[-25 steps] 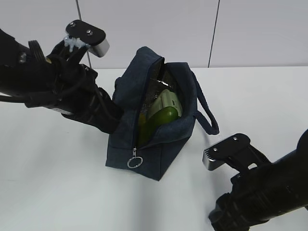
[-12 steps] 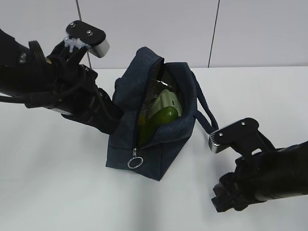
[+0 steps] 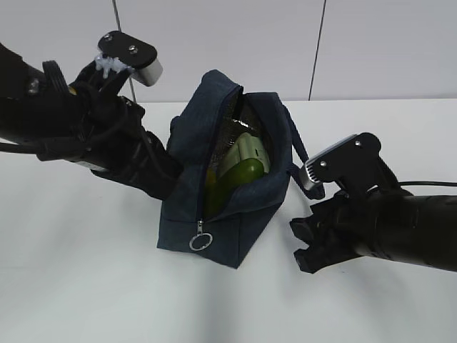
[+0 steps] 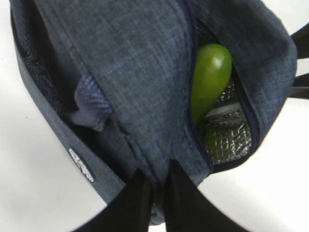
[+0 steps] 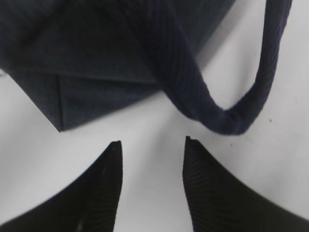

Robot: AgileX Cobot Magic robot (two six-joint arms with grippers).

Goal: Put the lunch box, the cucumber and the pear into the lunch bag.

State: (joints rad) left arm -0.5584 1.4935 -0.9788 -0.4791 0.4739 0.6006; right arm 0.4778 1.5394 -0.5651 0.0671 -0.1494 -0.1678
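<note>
Bag: boxy dark navy fabric lunch bag (image 3: 232,179) on white worktop (image 3: 86,271), unzipped | inside: smooth green cucumber (image 4: 208,79), pale green lunch box lid (image 3: 246,151) | left end effector (image 4: 154,191) pinching bag's edge | right end effector (image 5: 152,145) wide, empty, near loop handle (image 5: 227,96)

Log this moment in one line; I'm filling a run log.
bag: dark navy fabric lunch bag unzipped, green cucumber inside | left gripper: shut on bag fabric | right gripper: open, empty, near loop handle

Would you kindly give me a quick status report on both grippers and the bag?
Left gripper shut on lunch bag edge. Right gripper open, empty, beside handle loop. Cucumber and lunch box inside; pear unseen. Nothing in the way.
</note>
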